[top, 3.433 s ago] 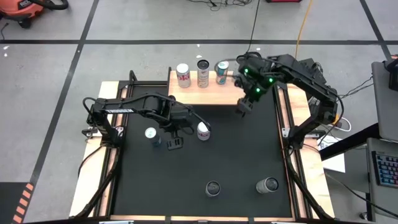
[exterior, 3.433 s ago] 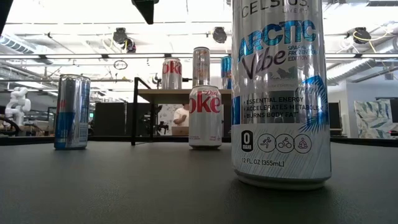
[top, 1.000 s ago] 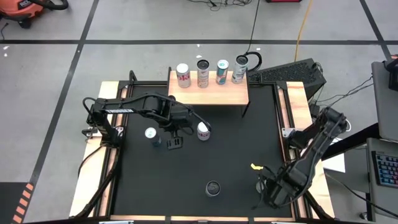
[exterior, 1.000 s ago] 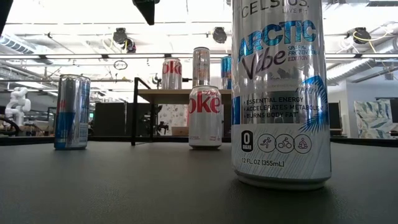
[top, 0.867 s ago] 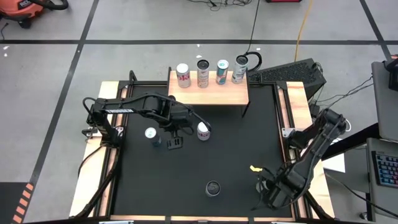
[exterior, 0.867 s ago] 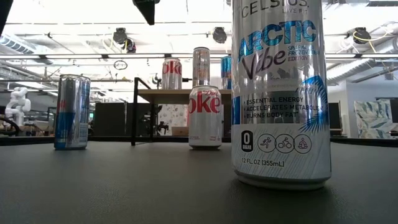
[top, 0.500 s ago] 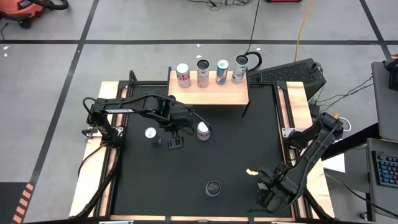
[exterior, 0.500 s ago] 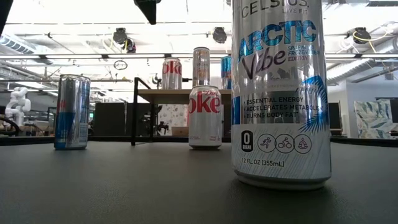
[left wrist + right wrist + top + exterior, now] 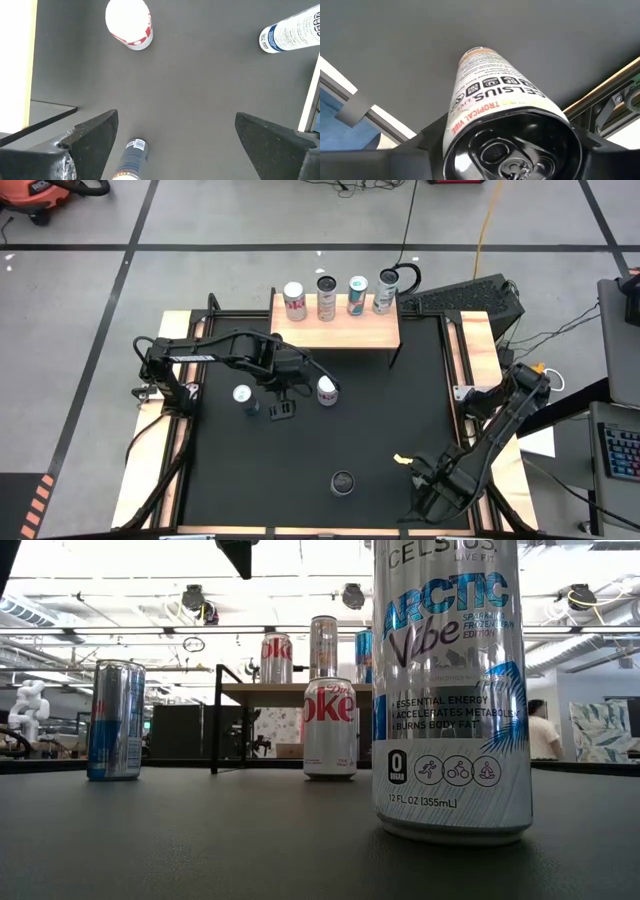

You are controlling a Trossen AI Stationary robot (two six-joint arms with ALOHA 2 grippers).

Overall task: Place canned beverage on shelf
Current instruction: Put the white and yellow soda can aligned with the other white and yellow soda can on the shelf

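Right hand [image 9: 432, 490]: fingers standing either side of a white Celsius can [image 9: 507, 130] at the desk's [image 9: 400, 410] near right corner; gripping it. Left hand [image 9: 281, 408]: hanging wide open, empty. Shelf [image 9: 335, 330]: carrying four cans.

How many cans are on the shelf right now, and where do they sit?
4, in a row along the far edge of the shelf: red-and-white can, slim can, teal can, and silver can at the right end. None seem hidden.

Four cans [image 9: 338, 295] crowd the shelf [image 9: 335, 330] back edge; front strip bare.
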